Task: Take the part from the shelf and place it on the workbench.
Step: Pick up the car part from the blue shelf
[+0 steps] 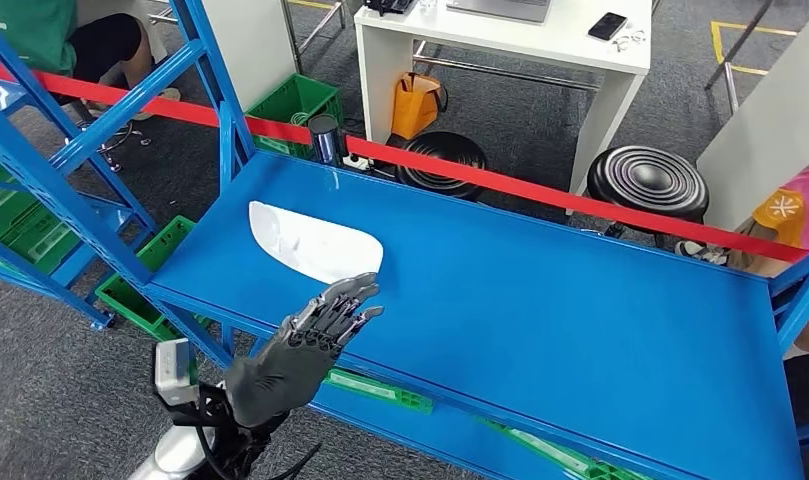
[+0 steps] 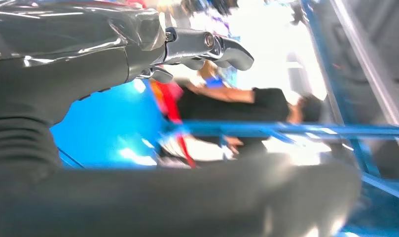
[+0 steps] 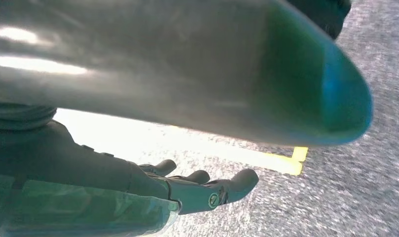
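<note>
A white, flat, elongated part (image 1: 310, 241) lies on the blue workbench top (image 1: 540, 310), toward its left end. My left hand (image 1: 305, 345) hovers over the bench's near edge just below the part, fingers stretched out and apart, holding nothing. In the left wrist view the left hand (image 2: 138, 44) shows its fingers extended with nothing in them. In the right wrist view my right hand (image 3: 187, 190) hangs over grey carpet, fingers loosely extended and empty.
A red tape (image 1: 540, 190) runs along the bench's far edge. Blue shelf frames (image 1: 70, 170) stand at left with green bins (image 1: 140, 270). Black stools (image 1: 647, 182), a white table (image 1: 500, 45) and a seated person (image 1: 70, 35) lie beyond.
</note>
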Tool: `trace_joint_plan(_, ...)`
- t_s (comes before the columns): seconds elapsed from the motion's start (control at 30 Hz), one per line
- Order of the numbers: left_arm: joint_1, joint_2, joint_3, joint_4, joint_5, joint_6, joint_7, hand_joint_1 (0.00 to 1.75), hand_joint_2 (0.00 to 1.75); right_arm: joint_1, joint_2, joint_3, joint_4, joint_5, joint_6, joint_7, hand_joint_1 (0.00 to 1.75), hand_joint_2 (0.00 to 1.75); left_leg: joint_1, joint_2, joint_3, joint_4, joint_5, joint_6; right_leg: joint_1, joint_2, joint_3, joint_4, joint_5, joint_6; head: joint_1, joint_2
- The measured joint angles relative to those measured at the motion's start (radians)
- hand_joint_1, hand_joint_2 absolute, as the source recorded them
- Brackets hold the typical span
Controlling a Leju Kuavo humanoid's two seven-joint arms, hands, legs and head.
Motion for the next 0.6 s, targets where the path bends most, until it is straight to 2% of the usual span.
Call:
trace_joint_plan(0.03,0.009,0.001,0.005,0.000,-0.022,0.017,-0.002,0.00,1.75,0.004,-0.006,0.007,-0.012,-0.007,-0.006,0.004,0.00,0.00,-0.004,0.005,-0.001,0.001,0.000,0.001,0.001,-0.001,-0.016,0.039,-0.012,0.001,0.000,0.000)
trace_joint_plan(0.07,0.017,0.002,0.009,0.000,-0.035,0.027,-0.004,0.00,1.75,0.009,-0.012,0.013,-0.023,-0.011,-0.010,0.007,0.00,0.00,-0.008,0.008,-0.002,0.003,0.000,0.001,0.003,-0.001,-0.013,0.043,-0.010,0.005,0.000,0.000)
trace_joint_plan(0.1,0.022,0.003,0.013,-0.001,-0.041,0.032,-0.004,0.00,1.75,0.013,-0.017,0.017,-0.031,-0.014,-0.013,0.009,0.00,0.00,-0.010,0.010,-0.003,0.005,-0.001,0.001,0.004,-0.002,0.012,0.002,0.008,0.012,0.000,0.000)
trace_joint_plan(0.13,0.025,0.005,0.016,-0.003,-0.044,0.035,-0.005,0.00,1.75,0.016,-0.021,0.021,-0.039,-0.015,-0.014,0.011,0.00,0.00,-0.012,0.011,-0.004,0.010,-0.002,0.000,0.005,-0.003,0.054,-0.069,0.034,0.018,0.000,0.000)
trace_joint_plan(0.2,0.029,0.006,0.020,-0.007,-0.053,0.044,-0.006,0.00,1.75,0.019,-0.026,0.029,-0.052,-0.017,-0.014,0.012,0.00,0.00,-0.016,0.011,-0.009,0.022,-0.008,-0.006,0.009,-0.005,0.122,-0.193,0.070,0.013,0.000,0.000)
trace_joint_plan(0.23,0.031,0.007,0.022,-0.009,-0.063,0.054,-0.007,0.00,1.75,0.020,-0.028,0.032,-0.059,-0.021,-0.015,0.013,0.00,0.00,-0.018,0.011,-0.012,0.027,-0.010,-0.009,0.012,-0.006,0.137,-0.223,0.077,0.006,-0.001,0.000)
trace_joint_plan(0.27,0.033,0.007,0.025,-0.012,-0.080,0.069,-0.009,0.00,1.75,0.023,-0.031,0.037,-0.068,-0.025,-0.017,0.014,0.00,0.00,-0.019,0.011,-0.014,0.031,-0.011,-0.013,0.015,-0.006,0.139,-0.229,0.079,-0.002,-0.001,0.000)
trace_joint_plan(0.33,0.040,0.008,0.032,-0.021,-0.118,0.101,-0.014,0.00,1.75,0.032,-0.037,0.048,-0.091,-0.040,-0.027,0.021,0.00,0.00,-0.016,0.010,-0.018,0.036,-0.013,-0.020,0.013,-0.006,0.141,-0.233,0.084,-0.010,-0.001,0.000)
trace_joint_plan(0.4,0.046,0.010,0.040,-0.030,-0.142,0.123,-0.017,0.00,1.75,0.046,-0.045,0.060,-0.121,-0.057,-0.042,0.032,0.00,0.00,-0.010,0.012,-0.034,0.077,-0.043,-0.034,0.004,-0.007,0.143,-0.235,0.089,-0.018,-0.003,0.000)
trace_joint_plan(0.43,0.048,0.011,0.043,-0.033,-0.147,0.130,-0.018,0.00,1.75,0.054,-0.050,0.066,-0.138,-0.066,-0.053,0.039,0.00,0.00,-0.005,0.013,-0.055,0.126,-0.075,-0.044,0.001,-0.007,0.142,-0.236,0.090,-0.021,-0.004,0.000)
trace_joint_plan(0.5,0.053,0.013,0.047,-0.034,-0.155,0.144,-0.018,0.00,1.75,0.071,-0.061,0.079,-0.177,-0.088,-0.081,0.056,0.00,0.00,0.009,0.018,-0.114,0.262,-0.142,-0.062,0.001,-0.008,0.141,-0.236,0.091,-0.023,-0.006,0.000)
trace_joint_plan(0.53,0.056,0.014,0.049,-0.034,-0.164,0.153,-0.018,0.00,1.75,0.080,-0.067,0.086,-0.197,-0.100,-0.097,0.065,0.00,0.00,0.015,0.020,-0.136,0.312,-0.159,-0.068,0.001,-0.008,0.140,-0.236,0.091,-0.023,-0.006,0.000)
trace_joint_plan(0.57,0.058,0.014,0.050,-0.034,-0.179,0.166,-0.018,0.00,1.75,0.089,-0.073,0.093,-0.217,-0.113,-0.114,0.073,0.00,0.00,0.020,0.021,-0.142,0.328,-0.156,-0.072,0.000,-0.008,0.140,-0.235,0.091,-0.023,-0.006,0.000)
trace_joint_plan(0.6,0.060,0.014,0.050,-0.035,-0.201,0.183,-0.018,0.00,1.75,0.097,-0.079,0.101,-0.238,-0.127,-0.131,0.080,0.00,0.00,0.025,0.022,-0.129,0.303,-0.135,-0.074,-0.001,-0.007,0.141,-0.235,0.091,-0.023,-0.006,0.000)
